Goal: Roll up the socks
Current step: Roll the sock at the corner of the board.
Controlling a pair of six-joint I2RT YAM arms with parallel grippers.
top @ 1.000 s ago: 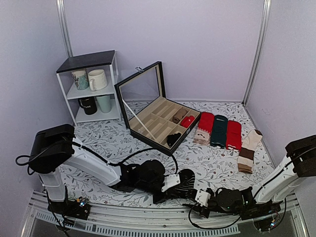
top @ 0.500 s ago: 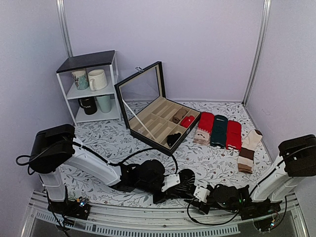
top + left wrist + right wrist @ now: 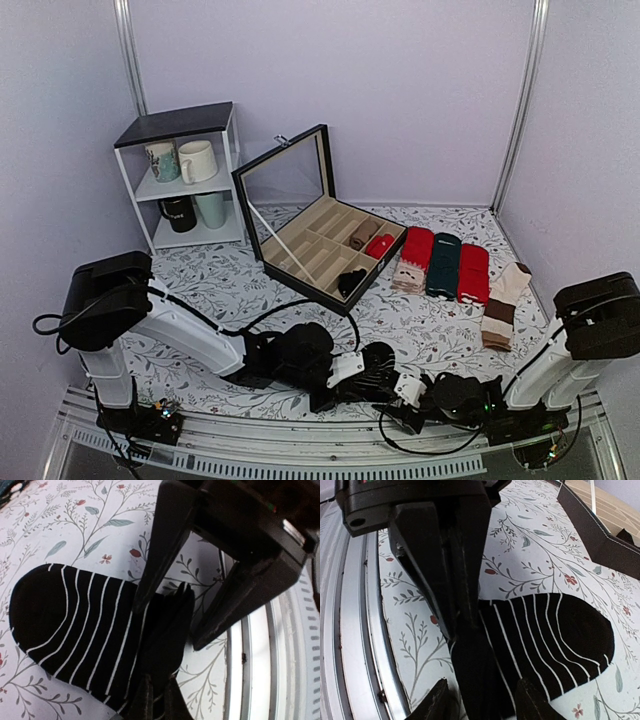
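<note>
Top view, left to right: white rack (image 3: 180,122) with mugs (image 3: 197,160), left arm (image 3: 200,335), open divided box (image 3: 318,245) with a few rolled items inside, a row of red and green socks (image 3: 445,265), cream-and-brown socks (image 3: 503,300), and right arm (image 3: 560,360), all on the floral surface (image 3: 220,280). The two arm ends meet low at the near edge, centre. From here they read as black lumps, so the jaws can't be made out and the task's pair is partly hidden under them. The left wrist view fills that in. The socks (image 3: 75,615), black with thin white stripes, lie on the surface with the rounded end to the left and the other end bunched up dark. The left gripper (image 3: 159,702) has its jaws pressed together, pinching that bunched fabric at the bottom edge, partly cut off by the frame. The right gripper (image 3: 170,622) has its jaws spread, one over the bunched end, the other on bare surface near the metal rail (image 3: 260,670). The right wrist view shows the same from the other side: striped end at right, its own jaws apart on either side of the dark fold, the left jaws coming down closed onto it, and a box corner cut off at upper right. Whether one sock or both sit in the pinch, can't tell.
</note>
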